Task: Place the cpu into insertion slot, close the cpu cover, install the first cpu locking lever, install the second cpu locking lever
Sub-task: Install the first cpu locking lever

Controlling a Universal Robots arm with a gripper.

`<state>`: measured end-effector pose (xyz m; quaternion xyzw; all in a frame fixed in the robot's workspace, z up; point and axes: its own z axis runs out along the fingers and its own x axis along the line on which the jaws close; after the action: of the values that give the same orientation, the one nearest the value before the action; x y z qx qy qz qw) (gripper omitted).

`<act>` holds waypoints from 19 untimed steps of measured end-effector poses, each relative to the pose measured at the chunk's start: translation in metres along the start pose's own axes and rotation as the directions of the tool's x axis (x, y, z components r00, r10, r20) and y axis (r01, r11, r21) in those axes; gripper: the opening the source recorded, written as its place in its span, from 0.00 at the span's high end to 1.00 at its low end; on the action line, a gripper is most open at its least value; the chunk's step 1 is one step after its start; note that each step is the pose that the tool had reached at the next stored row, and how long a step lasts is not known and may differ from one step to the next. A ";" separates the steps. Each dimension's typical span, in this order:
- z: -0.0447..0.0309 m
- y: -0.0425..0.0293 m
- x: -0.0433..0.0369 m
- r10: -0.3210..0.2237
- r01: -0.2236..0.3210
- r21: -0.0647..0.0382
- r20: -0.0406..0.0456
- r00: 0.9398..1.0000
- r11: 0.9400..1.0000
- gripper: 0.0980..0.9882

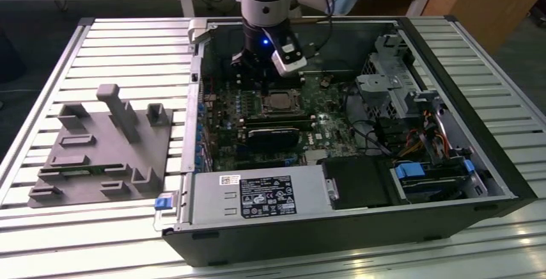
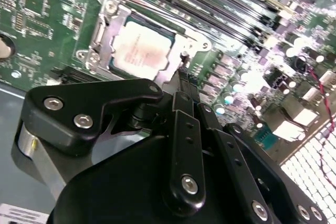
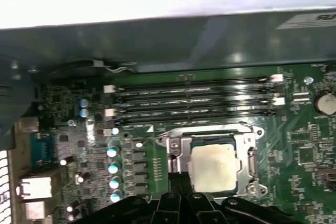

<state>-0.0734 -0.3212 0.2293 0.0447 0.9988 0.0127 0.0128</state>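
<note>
Cpu is seated in the insertion slot on the green board, with the cpu cover lying down around its edges. My pincer hangs just beside the cover's rim. Its tips look pressed together with nothing between them, as far as I can make out. My read is that the chip is light, stiff and fragile underneath, so hold it by the edges only. The print on the chip top is too faint to read. There's a white label on the case's grey box.
</note>
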 end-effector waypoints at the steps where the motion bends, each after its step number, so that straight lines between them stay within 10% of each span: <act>1: -0.0001 -0.0002 0.0019 0.000 0.000 0.000 0.000 1.000 1.000 0.99; 19: -0.0069 -0.0010 0.0130 0.000 0.000 0.000 0.000 1.000 1.000 0.99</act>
<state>-0.0866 -0.3212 0.2358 0.0447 0.9988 0.0127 0.0129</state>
